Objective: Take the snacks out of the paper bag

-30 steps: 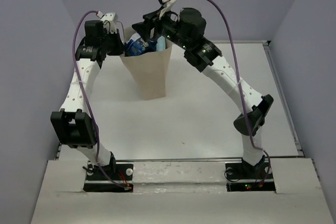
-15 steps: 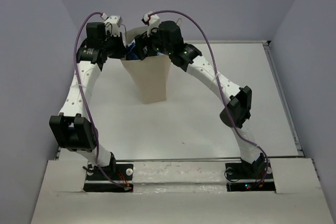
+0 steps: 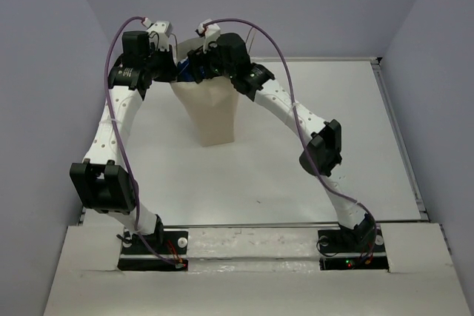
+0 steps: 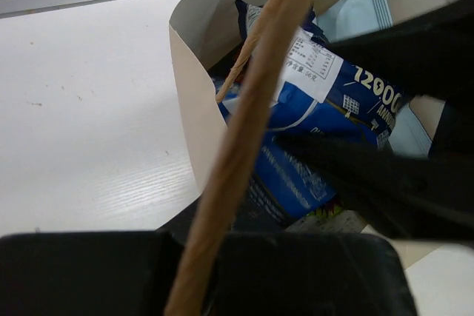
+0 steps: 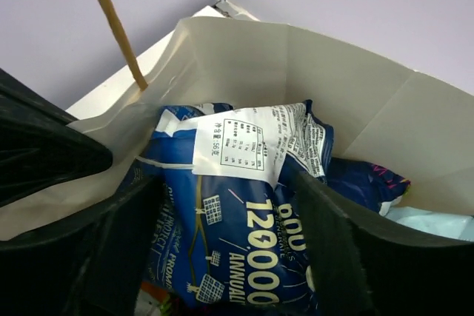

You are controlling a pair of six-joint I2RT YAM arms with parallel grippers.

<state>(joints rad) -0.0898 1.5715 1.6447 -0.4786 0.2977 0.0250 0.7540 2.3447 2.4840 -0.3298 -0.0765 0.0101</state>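
Tan kraft paper bag (image 3: 211, 112) standing upright on the white desk (image 3: 296, 175), upper middle of the top view. Left tool (image 3: 169, 70) is pressed shut right at its left rim. Right tool (image 5: 222, 183) is spread wide inside the mouth, straddling the dark navy foil packet (image 5: 237, 220). A light-blue packet (image 5: 437, 223) peeks out lower right.

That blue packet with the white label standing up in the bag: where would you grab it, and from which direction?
Pinch the blue packet by its upper end, coming down through the paper bag's open mouth. It stands on end with paper walls all round, so only its top looks reachable. The right gripper, open, straddles it that way.
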